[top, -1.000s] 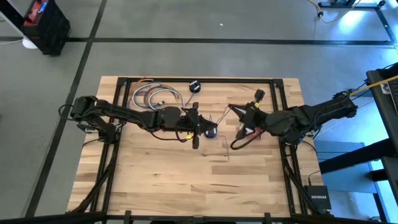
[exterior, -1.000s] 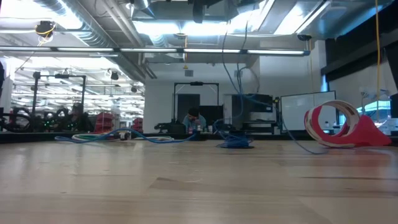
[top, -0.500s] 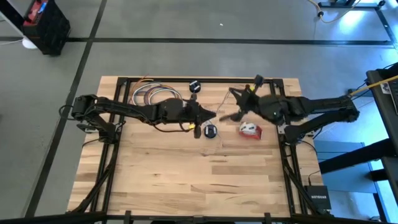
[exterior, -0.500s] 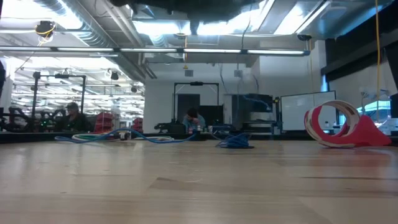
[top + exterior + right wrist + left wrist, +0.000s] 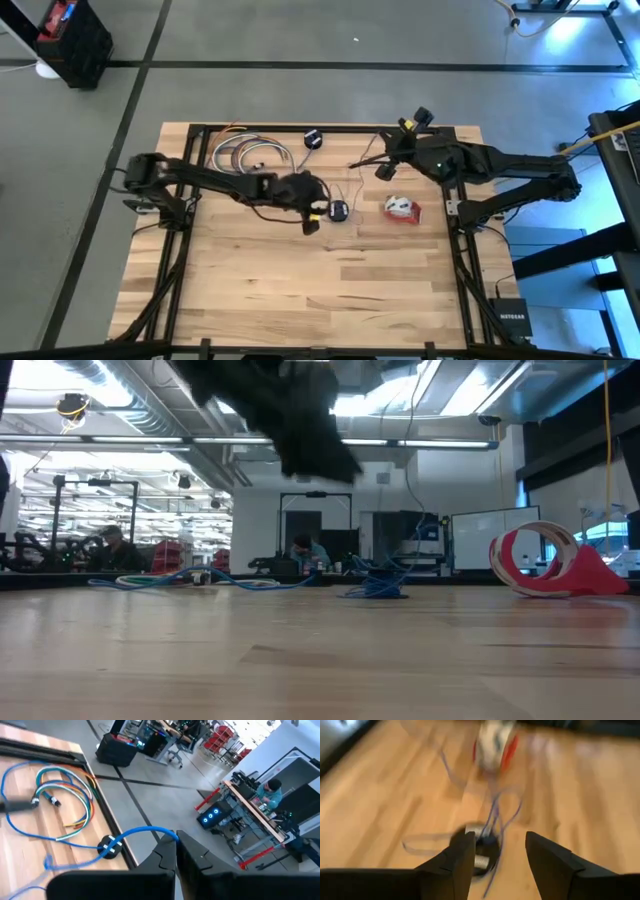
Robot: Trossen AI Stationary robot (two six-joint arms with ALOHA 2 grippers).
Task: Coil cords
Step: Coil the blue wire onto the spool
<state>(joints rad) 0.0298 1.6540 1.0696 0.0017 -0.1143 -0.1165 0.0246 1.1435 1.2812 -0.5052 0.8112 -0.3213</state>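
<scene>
Bluish-purple cord (image 5: 496,817), thin as thread, loops loosely over the wooden table (image 5: 300,290) and runs into the small black puck (image 5: 339,210) lying near the table's middle. You have the left gripper (image 5: 497,852) hanging just over that puck with its fingers spread and nothing between them. The red-and-white tape dispenser (image 5: 401,208) sits just to the puck's right in the high view, apart from it.

The right gripper (image 5: 382,170) is lifted toward the far edge of the table, its fingers pressed together; a fine strand seems to trail from it, though you cannot be sure it is pinched there. Beyond the left arm, a heap of multicoloured cables (image 5: 248,155) and a second dark round plug (image 5: 313,138) rest by the far rail.

Expect the purple cord to weigh almost nothing, flop freely and slip out of a shallow pinch; it will likely tangle rather than hold a curve. Your surest hold is probably the puck, the one rigid and heavier part, or the cord right where it meets it. The dispenser looks compact and rigid, best taken across its middle.
</scene>
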